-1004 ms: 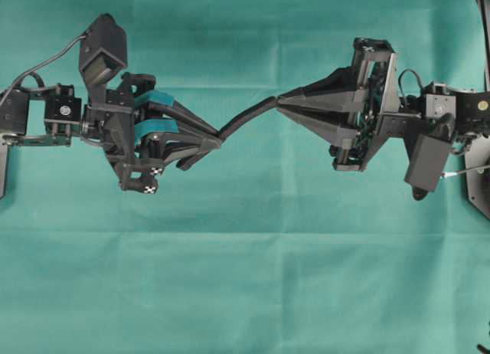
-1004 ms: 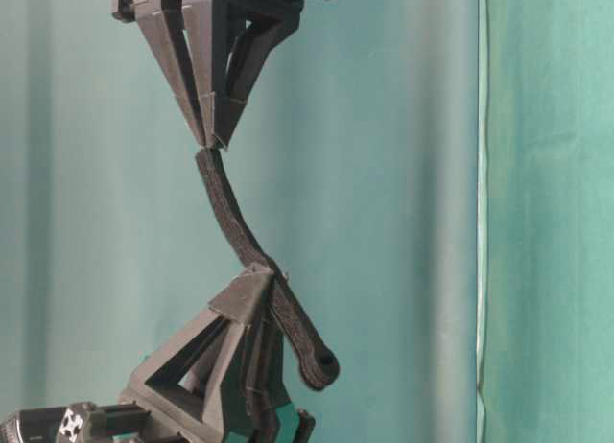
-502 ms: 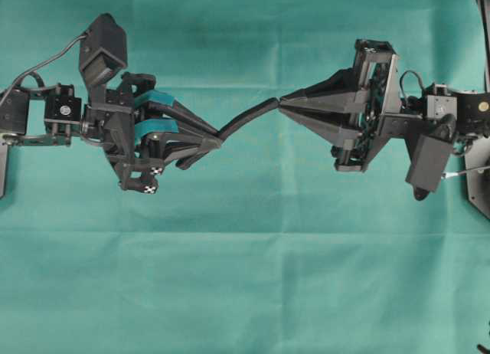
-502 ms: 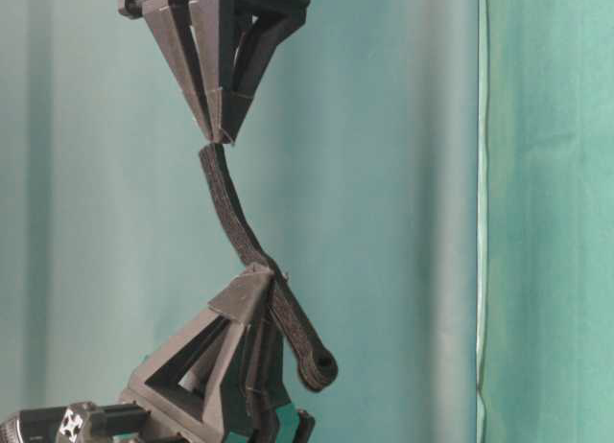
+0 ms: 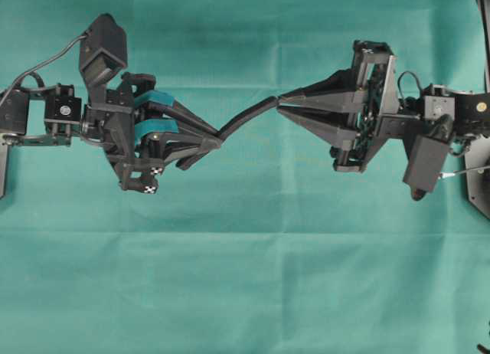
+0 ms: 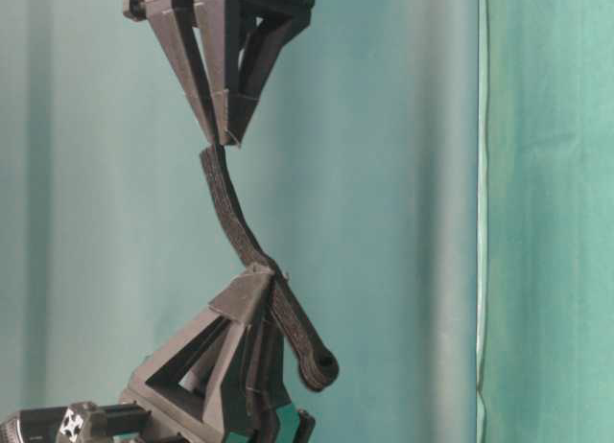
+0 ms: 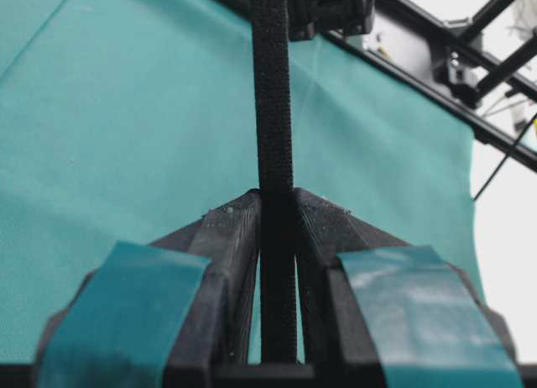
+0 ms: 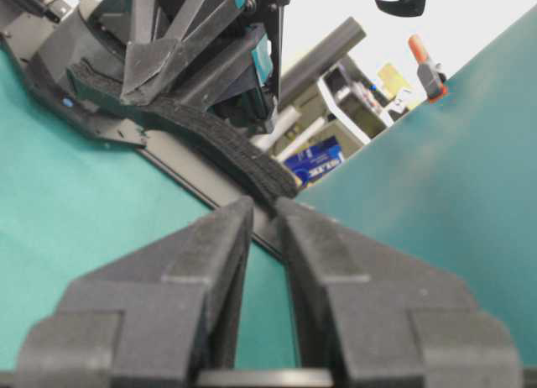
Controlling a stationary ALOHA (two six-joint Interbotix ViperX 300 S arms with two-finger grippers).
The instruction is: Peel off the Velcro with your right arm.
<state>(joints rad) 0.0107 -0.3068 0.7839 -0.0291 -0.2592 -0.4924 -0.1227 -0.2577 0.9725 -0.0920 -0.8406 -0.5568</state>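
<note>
Both arms are held above the green cloth (image 5: 245, 277), stretched toward each other across the middle with fingers pointing inward. The left gripper (image 5: 217, 139), with teal-striped fingers, is clamped on the Velcro (image 5: 246, 116) partway along its length. The right gripper (image 5: 280, 103) is drawn nearly closed; the strip's free end lies at its tips, though a grip cannot be confirmed. The strip's knobbed end (image 6: 324, 366) hangs beyond the left fingers.

Velcro (image 6: 233, 227) – fuzzy matt black, tablecloth (image 5: 245, 293) – smooth teal
</note>
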